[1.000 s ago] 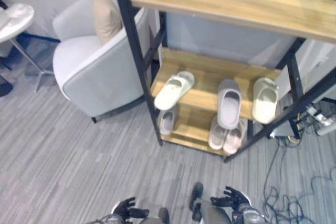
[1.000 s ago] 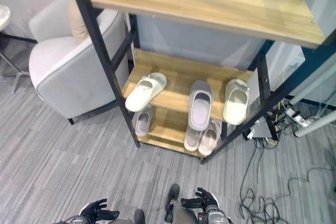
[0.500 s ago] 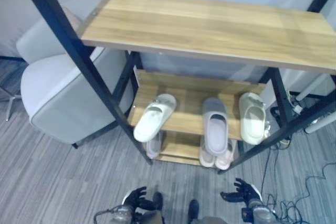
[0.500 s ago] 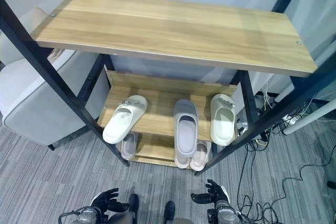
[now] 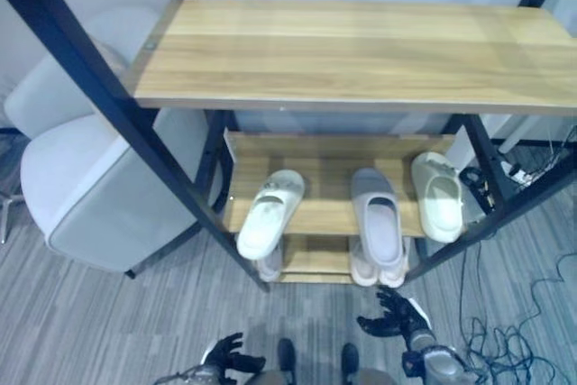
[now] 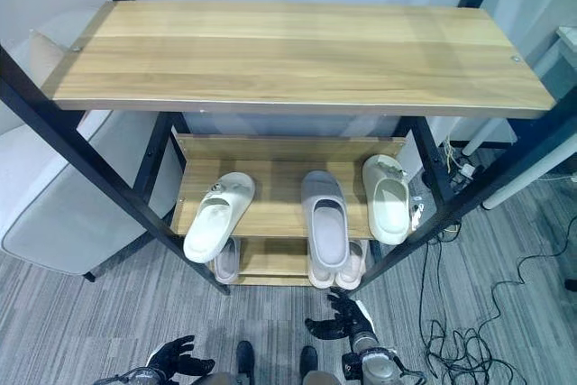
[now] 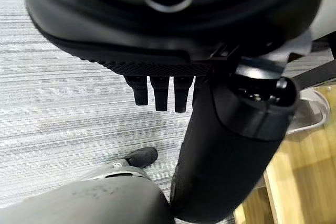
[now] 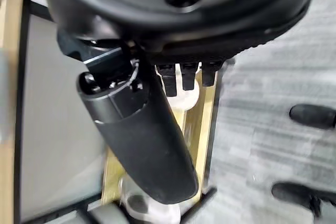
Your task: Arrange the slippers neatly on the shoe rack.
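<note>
Both hands empty, relaxed; slippers (image 5: pixel 377 220) sit on shoe rack (image 5: pixel 352 56) shelves.

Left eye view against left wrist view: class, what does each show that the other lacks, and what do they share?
Left eye view: most of the shoe rack, with three slippers on its middle shelf, namely a tilted left cream slipper, a grey slipper and a right cream slipper, plus the armchair beside it. Left wrist view: the left hand from close, its fingers straight and holding nothing. Both: that hand, the grey striped floor and some of the rack's wood.
</note>
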